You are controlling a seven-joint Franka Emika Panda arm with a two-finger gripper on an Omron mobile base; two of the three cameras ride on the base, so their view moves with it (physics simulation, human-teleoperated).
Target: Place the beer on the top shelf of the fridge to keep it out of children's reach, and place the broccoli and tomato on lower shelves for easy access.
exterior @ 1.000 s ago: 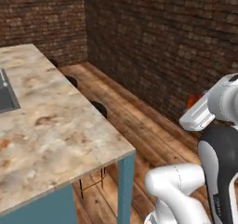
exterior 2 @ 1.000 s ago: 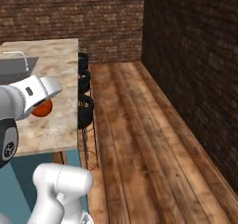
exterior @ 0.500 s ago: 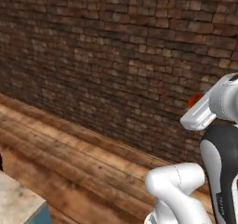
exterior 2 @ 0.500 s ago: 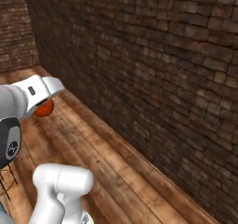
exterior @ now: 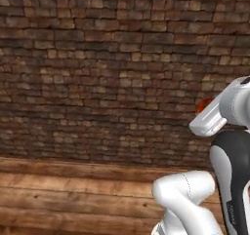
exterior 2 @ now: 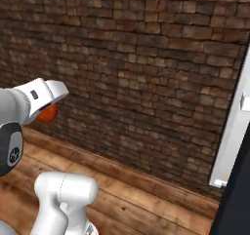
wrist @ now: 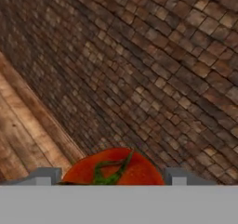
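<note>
While the base turns, the gripper (wrist: 108,181) is clenched on the tomato (wrist: 113,167), carried in the air before the brick wall (exterior: 97,68). A jolt could roll the round fruit out of the wide jaws onto the wooden floor (exterior 2: 146,214). A second ago the counter was ahead; now a fridge door edge (exterior 2: 233,146) enters at right.

Dark brick wall (exterior: 97,73) across the whole background, courses of brown and reddish blocks with dark mortar lines. Below it, wood plank floor (exterior: 63,190) in warm brown, boards running along the wall's foot, meeting it at a darker strip. In the hand view, same brick (wrist: 153,56) and planks (wrist: 23,125) tilted on a diagonal.
</note>
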